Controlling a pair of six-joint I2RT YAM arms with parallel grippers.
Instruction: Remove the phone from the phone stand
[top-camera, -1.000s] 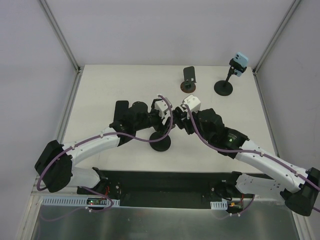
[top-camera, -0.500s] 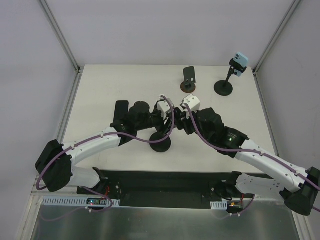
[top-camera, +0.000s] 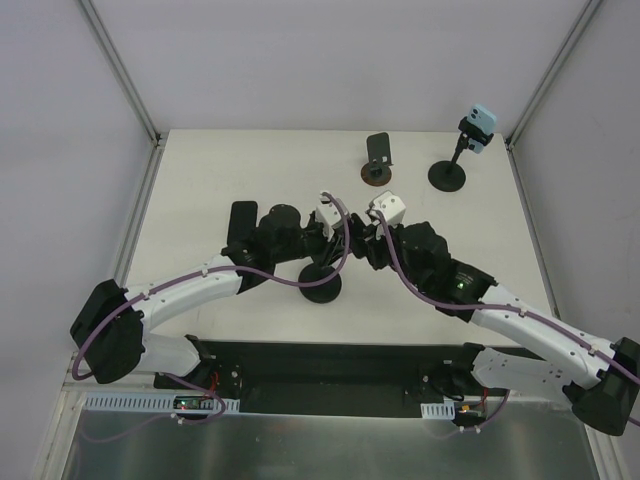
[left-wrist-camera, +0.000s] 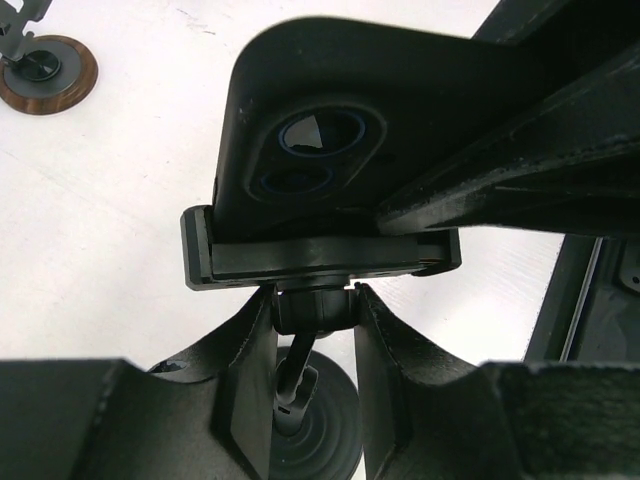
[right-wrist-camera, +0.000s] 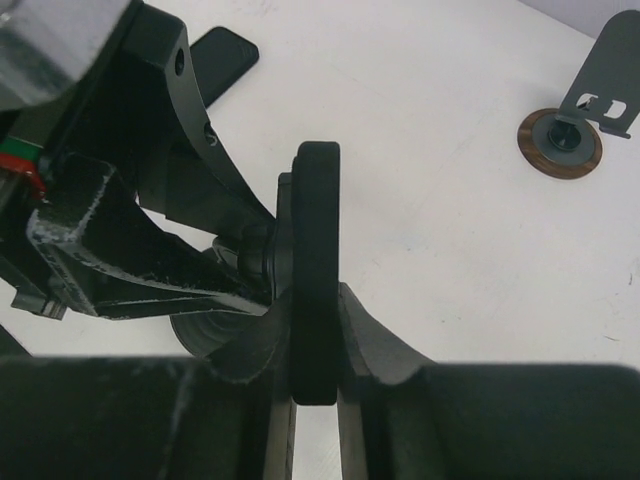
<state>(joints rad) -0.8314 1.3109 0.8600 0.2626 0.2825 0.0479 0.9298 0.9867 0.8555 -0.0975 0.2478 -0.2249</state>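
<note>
The phone (left-wrist-camera: 330, 130) sits in the clamp cradle of the phone stand (top-camera: 322, 284), near the middle of the bench (top-camera: 200, 180) and a little toward 6 o'clock. Its back, with two lenses, faces the left wrist camera.

The arms meet over it, the left from 8 o'clock and the right from 4 o'clock, each with a different job. The left pincer (left-wrist-camera: 312, 305) is clenched on the stand's knuckle just under the cradle, a finger pressed to each side. This looks meant to pin the stand down, since its round foot would probably lift or tip if the phone were pulled. The right pincer (right-wrist-camera: 315, 300) is grasping the phone across its thickness, which is about the only hold the cradle leaves free.

The phone is not yet out, and both cradle lips are on it (how hard they bite cannot be told). The next move likely calls for a straight pull away from the cradle.

Well apart, an empty brown-footed stand (top-camera: 376, 170) stands at 12 o'clock and a stand carrying a blue phone (top-camera: 480, 125) at 2 o'clock.
</note>
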